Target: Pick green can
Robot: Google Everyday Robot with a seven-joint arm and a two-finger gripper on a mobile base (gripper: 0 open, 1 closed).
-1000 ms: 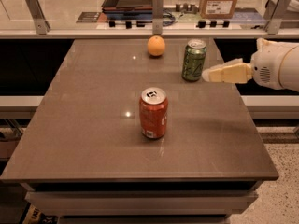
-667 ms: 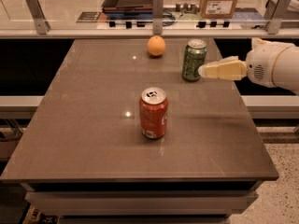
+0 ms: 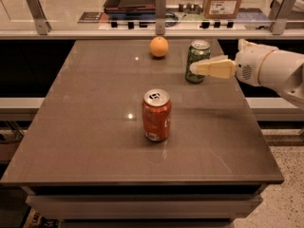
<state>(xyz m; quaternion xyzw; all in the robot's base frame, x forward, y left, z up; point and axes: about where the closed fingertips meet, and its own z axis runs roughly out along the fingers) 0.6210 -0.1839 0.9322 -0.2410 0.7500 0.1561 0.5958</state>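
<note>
The green can [image 3: 196, 56] stands upright at the back right of the brown table [image 3: 95, 127]; it has pale swirling markings and a silver top. My gripper [image 3: 194, 68] reaches in from the right on a white arm. Its cream finger lies across the front of the can at mid-height, with the tip at the can's left side. The second finger is hidden from this view.
An orange-red soda can [image 3: 156, 115] stands upright at the table's middle. A round orange fruit [image 3: 159, 46] sits at the back, left of the green can. A counter with a glass rail, a tray and a cardboard box [image 3: 224, 0] runs behind the table.
My gripper has moved left toward the green can, and its finger now overlaps the can's front. The cans and the fruit have not moved.
</note>
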